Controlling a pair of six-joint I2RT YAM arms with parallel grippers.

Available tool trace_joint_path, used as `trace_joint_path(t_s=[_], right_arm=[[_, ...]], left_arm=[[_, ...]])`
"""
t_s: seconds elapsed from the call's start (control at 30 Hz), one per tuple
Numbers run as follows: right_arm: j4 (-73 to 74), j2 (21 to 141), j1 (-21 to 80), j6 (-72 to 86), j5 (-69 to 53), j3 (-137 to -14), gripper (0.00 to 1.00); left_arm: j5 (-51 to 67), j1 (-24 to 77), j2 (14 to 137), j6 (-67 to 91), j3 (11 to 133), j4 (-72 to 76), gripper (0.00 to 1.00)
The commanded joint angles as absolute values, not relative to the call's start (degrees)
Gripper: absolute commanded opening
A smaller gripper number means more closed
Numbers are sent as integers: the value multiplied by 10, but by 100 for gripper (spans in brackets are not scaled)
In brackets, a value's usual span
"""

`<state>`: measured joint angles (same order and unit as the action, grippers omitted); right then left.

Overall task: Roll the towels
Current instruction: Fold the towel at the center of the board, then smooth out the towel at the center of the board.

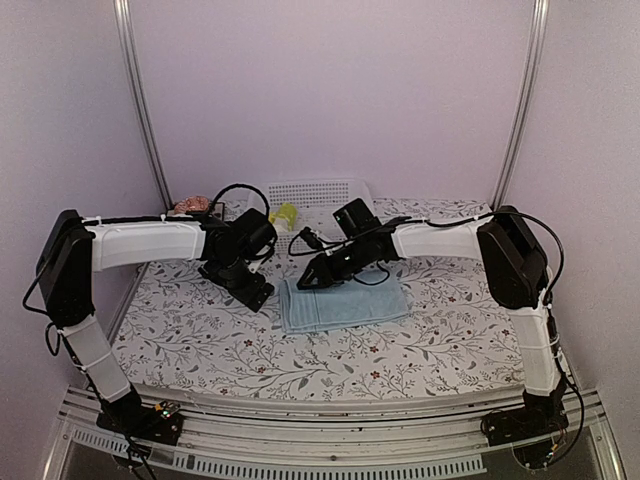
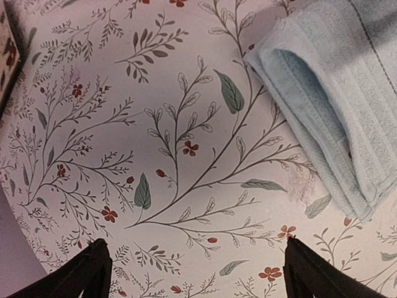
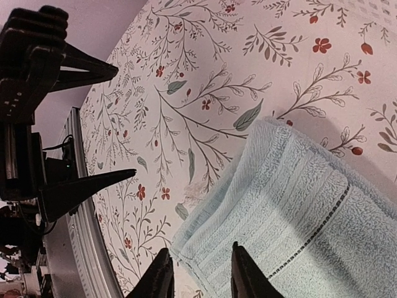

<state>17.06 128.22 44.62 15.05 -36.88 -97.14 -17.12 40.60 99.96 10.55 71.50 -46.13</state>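
Note:
The pale blue towel (image 1: 345, 304) lies folded flat on the floral table cover, near the middle. It also shows in the left wrist view (image 2: 335, 93) and in the right wrist view (image 3: 298, 211). My right gripper (image 1: 304, 282) is open, its jaws (image 3: 200, 276) low over the towel's back-left corner, one finger on each side of the edge. My left gripper (image 1: 260, 296) is open wide and empty (image 2: 195, 273), over bare cover just left of the towel. The yellow-green towel (image 1: 286, 214) is a small bunch at the back by the basket.
A white perforated basket (image 1: 312, 192) stands at the back of the table. A small pinkish object (image 1: 192, 206) lies at the back left. The left gripper's fingers (image 3: 93, 180) are close to the towel's corner. A metal rail (image 1: 330, 440) runs along the front edge.

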Motion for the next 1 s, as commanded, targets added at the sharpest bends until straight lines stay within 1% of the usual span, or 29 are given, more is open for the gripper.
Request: trace_joint_path(t_s=[0.0,0.1,0.23,0.37,0.47,0.6,0.7,0.77,0.97], right_arm=[[180,1279,450,136,-375,-985,37],[182,1253,440,125,-371,-964,41],[179,1199,401,125,-373,-906,41],[194,1140,358,100,-342,-845,41],[211,1109,324,84,-323,-807,41],[213,1076,299,69,-308,-765,41],[218,1063,292,60,-296,-753,41],[220,1060,289,54,-293,-752,41],[218,1061,284,43,-289,-749,41]], left_arm=[[-173,406,980,109,713,-463,97],[-168,409,973,112,719,-463,97],[-134,423,974,114,747,-453,97],[-51,435,989,118,795,-440,95],[14,437,1011,137,823,-434,89],[50,432,1039,168,824,-433,82],[72,428,1053,183,811,-420,79],[87,424,1063,194,801,-404,75],[67,412,1102,198,807,-394,63]])
